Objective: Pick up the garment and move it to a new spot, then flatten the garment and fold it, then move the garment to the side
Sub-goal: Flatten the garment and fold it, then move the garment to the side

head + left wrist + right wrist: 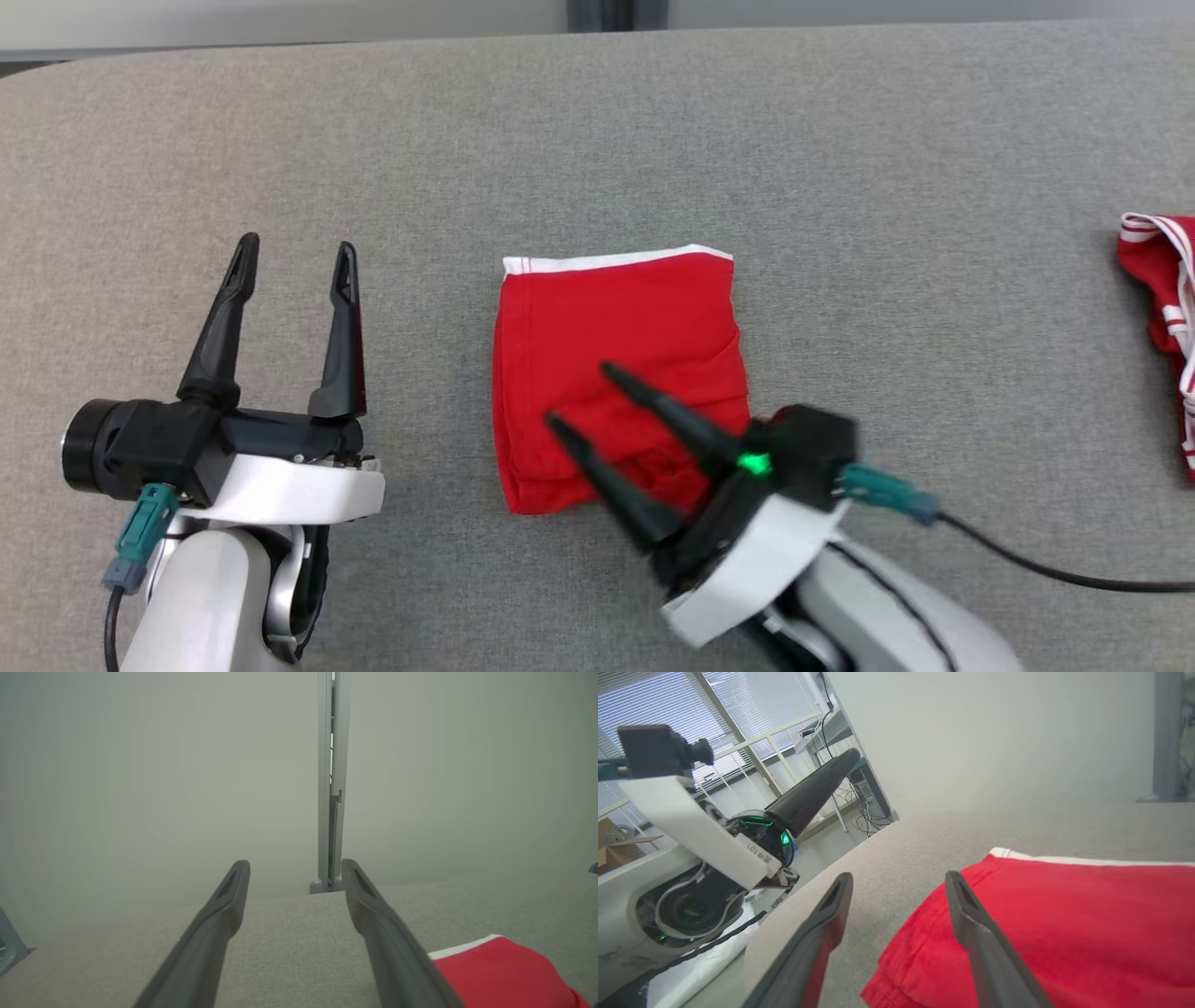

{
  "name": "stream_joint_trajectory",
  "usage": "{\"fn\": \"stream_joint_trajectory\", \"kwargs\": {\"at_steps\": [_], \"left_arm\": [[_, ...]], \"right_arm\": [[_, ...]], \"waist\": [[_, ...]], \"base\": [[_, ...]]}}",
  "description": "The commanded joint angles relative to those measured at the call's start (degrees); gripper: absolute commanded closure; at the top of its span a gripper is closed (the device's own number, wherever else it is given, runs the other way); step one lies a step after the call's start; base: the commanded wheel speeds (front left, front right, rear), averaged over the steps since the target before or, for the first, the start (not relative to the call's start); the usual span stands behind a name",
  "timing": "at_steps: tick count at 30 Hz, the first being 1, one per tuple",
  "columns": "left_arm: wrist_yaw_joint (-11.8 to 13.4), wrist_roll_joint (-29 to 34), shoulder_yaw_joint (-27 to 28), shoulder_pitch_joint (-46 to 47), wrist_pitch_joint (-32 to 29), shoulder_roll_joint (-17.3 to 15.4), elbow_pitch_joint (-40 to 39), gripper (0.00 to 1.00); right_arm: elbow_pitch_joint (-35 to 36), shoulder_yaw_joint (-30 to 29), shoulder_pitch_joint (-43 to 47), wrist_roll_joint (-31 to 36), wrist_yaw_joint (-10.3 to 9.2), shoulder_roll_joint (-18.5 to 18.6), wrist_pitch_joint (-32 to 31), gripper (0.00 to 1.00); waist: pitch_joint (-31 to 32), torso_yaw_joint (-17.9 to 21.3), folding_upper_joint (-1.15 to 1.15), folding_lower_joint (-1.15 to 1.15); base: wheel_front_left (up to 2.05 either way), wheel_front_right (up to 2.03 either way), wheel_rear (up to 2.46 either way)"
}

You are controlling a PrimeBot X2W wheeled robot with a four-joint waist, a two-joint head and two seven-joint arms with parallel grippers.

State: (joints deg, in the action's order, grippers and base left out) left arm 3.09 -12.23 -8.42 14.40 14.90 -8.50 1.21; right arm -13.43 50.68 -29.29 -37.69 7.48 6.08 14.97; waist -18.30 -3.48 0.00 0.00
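Jaws stand apart on both: the right pincer [579, 396] over the folded garment's [616, 355] near edge, the left pincer [297, 245] well aside. To move it sideways, the robot should probably pinch all layers together, so the fold holds.

Left gripper [297, 245] and right gripper [580, 395]: long black tapered fingers [219, 327], white shells [280, 490]. Behind each, a teal plug [140, 537] with black cable [1027, 560].

This looks like a robotics lab or test room in an office building. The worktable [597, 140] is covered in plain grey fabric and backed by bare pale wall panels [140, 765] joined at a grey metal post [331, 788]. Off to one side are slatted window blinds [644, 700], a white railing [775, 731], a desk [833, 725] trailing loose cables [866, 807] (quite a tangle) and a cardboard box [614, 854].
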Motion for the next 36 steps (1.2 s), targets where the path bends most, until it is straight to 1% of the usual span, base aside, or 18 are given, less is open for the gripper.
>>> {"fn": "stream_joint_trajectory", "kwargs": {"at_steps": [1, 7, 12, 15, 18, 22, 25, 31, 36], "left_arm": [[0.30, 0.00, 0.41, -0.58, 0.21, -0.53, -0.26, 0.00], [1.50, 0.56, 1.63, -2.15, 0.21, -1.01, -1.28, 0.00], [2.15, 0.82, 2.00, -3.78, 0.22, -1.28, -1.68, 0.00], [2.47, 1.15, 1.72, -4.58, -0.03, -1.60, -1.95, 0.00], [2.81, 1.52, 1.44, -5.97, -0.56, -2.13, -2.30, 0.00], [3.13, 1.90, 1.19, -7.96, -1.66, -2.84, -3.19, 0.00], [3.57, 2.13, 1.00, -9.40, -2.21, -3.00, -3.73, 0.00], [4.08, 2.18, 0.52, -10.31, -3.03, -3.02, -4.61, 0.00], [4.13, 2.12, 0.04, -9.98, -3.30, -2.95, -4.80, 0.00]], "right_arm": [[1.85, -3.14, 1.56, 2.13, 0.03, 1.12, 0.35, 0.00], [8.50, -19.69, 8.14, 8.81, 0.03, 2.93, 0.38, 0.00], [10.28, -32.81, 12.57, 13.29, 0.03, 3.33, 0.38, 0.00], [10.16, -38.88, 14.82, 15.92, 0.03, 3.68, -0.33, 0.00], [10.10, -43.39, 17.02, 17.92, 0.03, 3.99, -1.49, 0.00], [10.31, -47.70, 20.17, 19.81, 0.03, 4.22, -3.19, 0.00], [11.02, -49.60, 22.02, 20.68, 0.03, 4.24, -4.42, 0.00], [12.87, -50.68, 23.85, 21.64, 0.03, 3.78, -5.97, 0.00], [13.67, -50.99, 23.66, 21.37, 0.03, 3.53, -6.48, 0.00]], "waist": [[0.54, 0.56, 0.00, 0.00], [2.33, 1.93, 0.00, 0.00], [4.16, 2.33, 0.00, 0.00], [5.03, 2.41, 0.00, 0.00], [5.81, 2.50, 0.00, 0.00], [6.69, 2.54, 0.00, 0.00], [7.09, 2.57, 0.00, 0.00], [7.12, 2.46, 0.00, 0.00], [7.21, 2.31, 0.00, 0.00]], "base": [[0.00, 0.00, 0.00], [0.00, 0.00, 0.00], [0.00, 0.00, 0.00], [0.00, 0.00, 0.00], [0.00, 0.00, 0.00], [0.00, 0.00, 0.00], [0.00, 0.00, 0.00], [0.00, 0.00, 0.00], [0.00, 0.00, 0.00]]}}
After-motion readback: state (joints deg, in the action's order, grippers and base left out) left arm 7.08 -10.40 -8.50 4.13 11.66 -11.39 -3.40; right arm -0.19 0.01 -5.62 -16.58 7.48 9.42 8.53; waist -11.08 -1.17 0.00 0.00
